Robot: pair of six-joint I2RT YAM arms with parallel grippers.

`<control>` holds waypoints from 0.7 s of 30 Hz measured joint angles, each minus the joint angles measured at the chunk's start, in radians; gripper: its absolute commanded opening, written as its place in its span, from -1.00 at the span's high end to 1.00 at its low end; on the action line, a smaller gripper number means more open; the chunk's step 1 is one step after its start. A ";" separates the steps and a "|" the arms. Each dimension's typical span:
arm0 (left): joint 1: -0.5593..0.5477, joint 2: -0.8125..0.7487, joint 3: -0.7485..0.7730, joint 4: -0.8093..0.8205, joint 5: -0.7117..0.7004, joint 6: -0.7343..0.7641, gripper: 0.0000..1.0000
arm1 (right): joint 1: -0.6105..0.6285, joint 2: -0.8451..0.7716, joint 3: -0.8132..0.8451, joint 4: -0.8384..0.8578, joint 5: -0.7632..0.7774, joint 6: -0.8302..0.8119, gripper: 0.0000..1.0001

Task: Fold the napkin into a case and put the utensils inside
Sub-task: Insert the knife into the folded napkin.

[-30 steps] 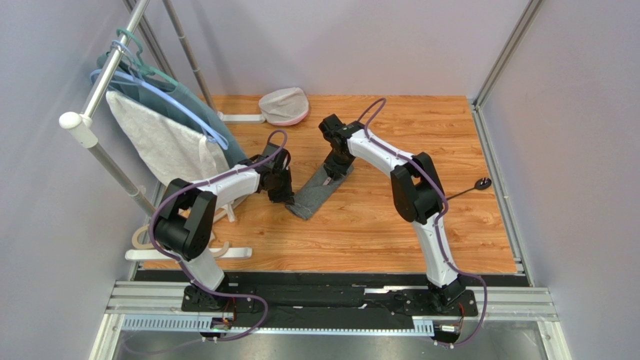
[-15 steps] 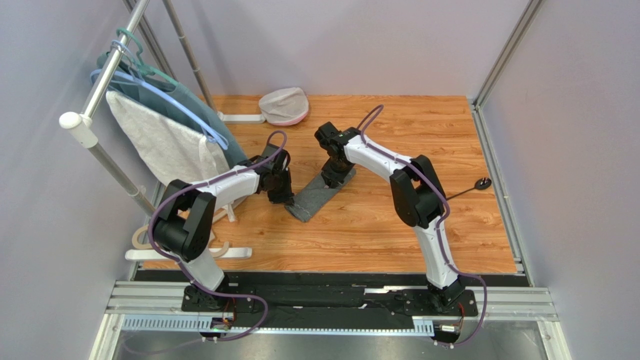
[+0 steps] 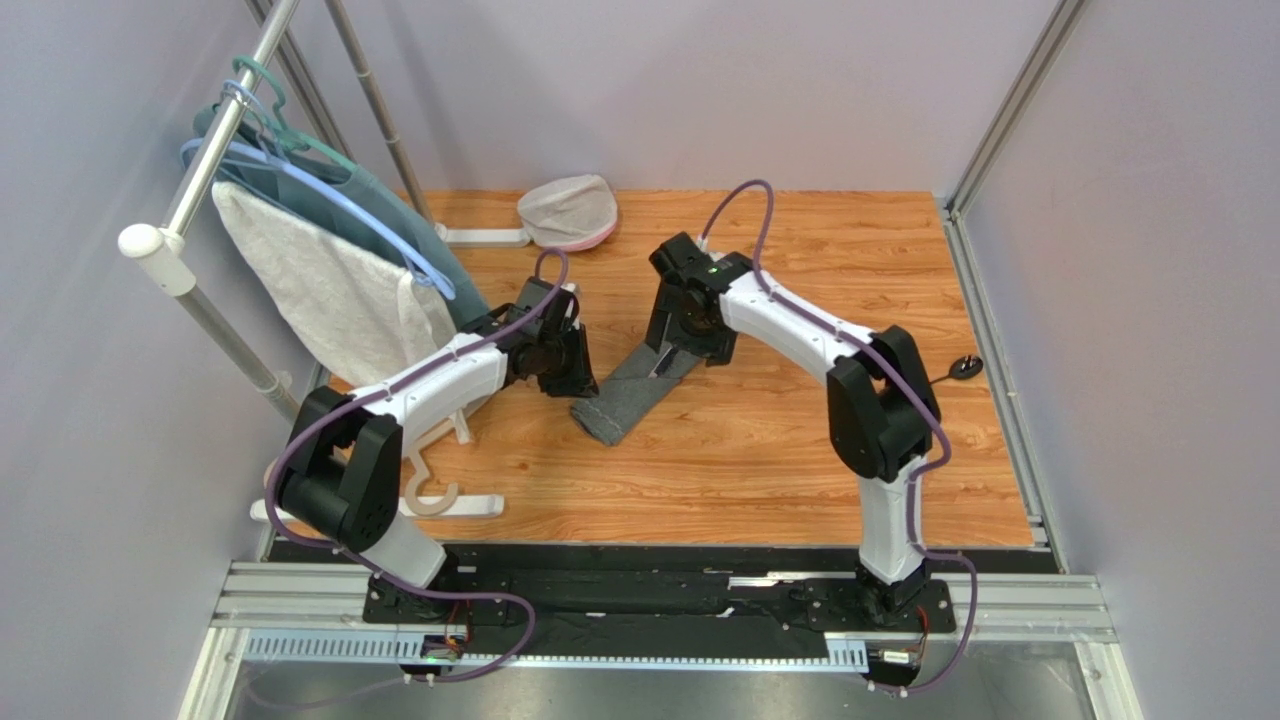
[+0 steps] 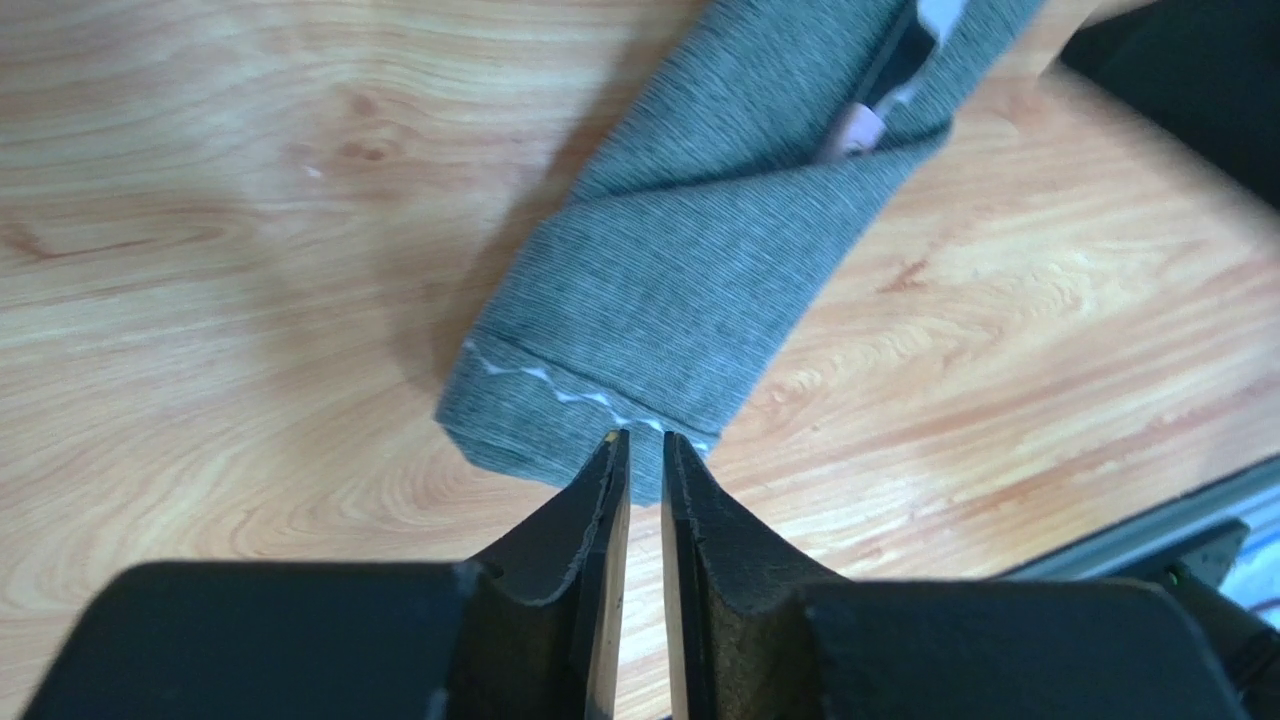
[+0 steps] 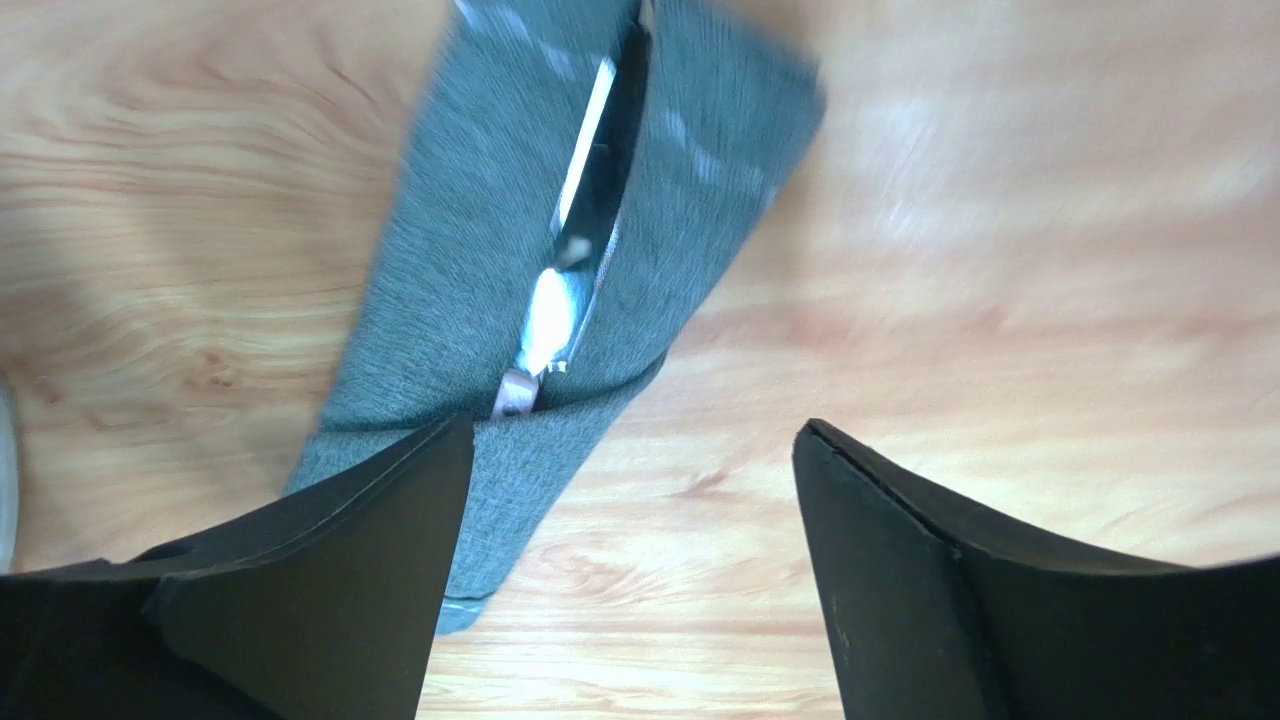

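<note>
right gripper [image 5: 631, 432] is spread wide over the case [image 5: 436, 300] with utensils [image 5: 549, 315] peeking out, left gripper [image 4: 643, 440] barely parted at its end.

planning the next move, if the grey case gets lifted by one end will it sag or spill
Probably floppy: the case is thin folded cloth, likely to sag. The utensils show through an open slit, so tilting may let them slide out.

Bright even light; soft shadows; case [image 5: 436, 300] motion-blurred.
</note>
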 measured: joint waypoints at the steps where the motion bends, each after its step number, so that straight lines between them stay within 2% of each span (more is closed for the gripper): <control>1: -0.004 -0.001 0.002 0.001 0.006 0.000 0.66 | -0.013 -0.029 -0.014 0.029 -0.003 -0.061 -0.62; 4: -0.026 -0.001 0.002 -0.003 0.029 0.001 0.77 | -0.096 -0.053 0.004 0.119 -0.042 -0.235 -0.33; 7: -0.056 0.000 0.002 -0.002 0.046 0.001 0.84 | -0.197 -0.002 0.077 0.182 -0.106 -0.382 -0.05; 10: -0.078 0.001 -0.010 0.002 0.054 -0.001 0.86 | -0.283 0.094 0.203 0.175 -0.197 -0.467 -0.12; 13: -0.085 0.001 -0.031 0.003 0.055 -0.001 0.87 | -0.293 0.165 0.304 0.131 -0.205 -0.467 -0.18; 19: -0.085 0.000 -0.081 0.010 0.050 -0.002 0.89 | -0.165 0.162 0.297 0.040 -0.158 -0.326 -0.17; 21: -0.085 0.000 -0.090 0.014 0.051 -0.006 0.89 | -0.122 0.162 0.296 0.014 -0.139 -0.285 0.03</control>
